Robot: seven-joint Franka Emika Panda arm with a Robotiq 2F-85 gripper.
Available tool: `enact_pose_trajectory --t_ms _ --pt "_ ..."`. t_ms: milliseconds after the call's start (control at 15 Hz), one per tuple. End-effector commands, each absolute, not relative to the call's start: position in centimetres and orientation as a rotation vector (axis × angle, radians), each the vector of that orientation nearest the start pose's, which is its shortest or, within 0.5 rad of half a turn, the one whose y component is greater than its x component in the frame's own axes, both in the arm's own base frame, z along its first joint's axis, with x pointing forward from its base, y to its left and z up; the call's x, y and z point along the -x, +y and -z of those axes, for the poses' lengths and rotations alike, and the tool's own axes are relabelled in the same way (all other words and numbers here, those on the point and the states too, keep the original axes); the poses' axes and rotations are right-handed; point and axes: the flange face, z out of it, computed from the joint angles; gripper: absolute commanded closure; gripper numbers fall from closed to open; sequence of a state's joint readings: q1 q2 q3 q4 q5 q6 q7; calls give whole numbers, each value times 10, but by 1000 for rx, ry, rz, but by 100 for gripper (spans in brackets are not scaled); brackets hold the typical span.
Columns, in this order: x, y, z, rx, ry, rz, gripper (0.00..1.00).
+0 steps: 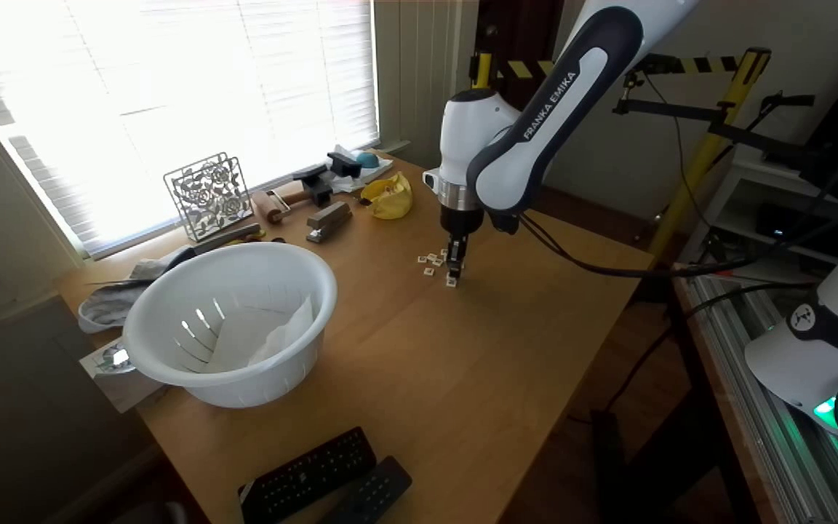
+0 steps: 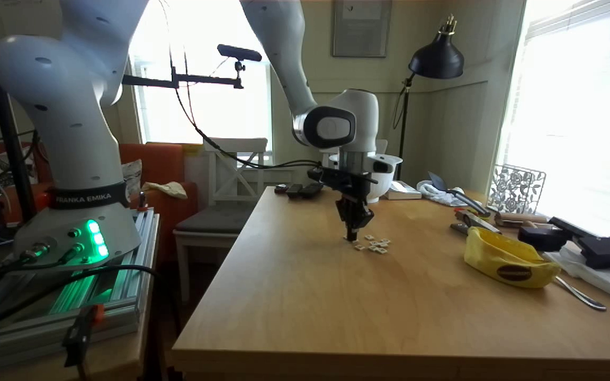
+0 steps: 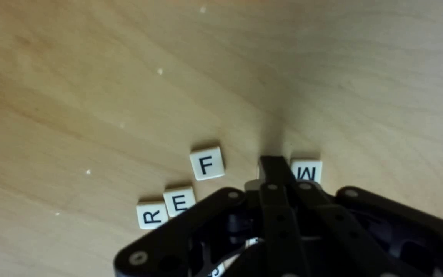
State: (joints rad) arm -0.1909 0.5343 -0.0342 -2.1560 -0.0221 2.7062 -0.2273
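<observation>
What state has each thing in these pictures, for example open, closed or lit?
Jaws: closed
F tile: flat, letter up
R tile: flat, letter up
E tile: flat, letter up
M or W tile: letter up, partly hidden
White basket: upright
Yellow pouch: open
Blinds: lowered
Base lights: lit green

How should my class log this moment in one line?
gripper: shut, pointing down among letter tiles | F tile: face up, apart from gripper | R tile, E tile: side by side | white basket: on table
</observation>
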Motion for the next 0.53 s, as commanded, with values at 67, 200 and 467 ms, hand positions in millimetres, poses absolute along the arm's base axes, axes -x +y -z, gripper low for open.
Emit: enact_pose_trajectory --t_ms 67,200,467 --pt "-545 -127 -139 3163 -16 -14 100" --pt "-545 -127 -140 3162 -14 -8 100" --pt "-543 -128 -143 3160 -13 5 100"
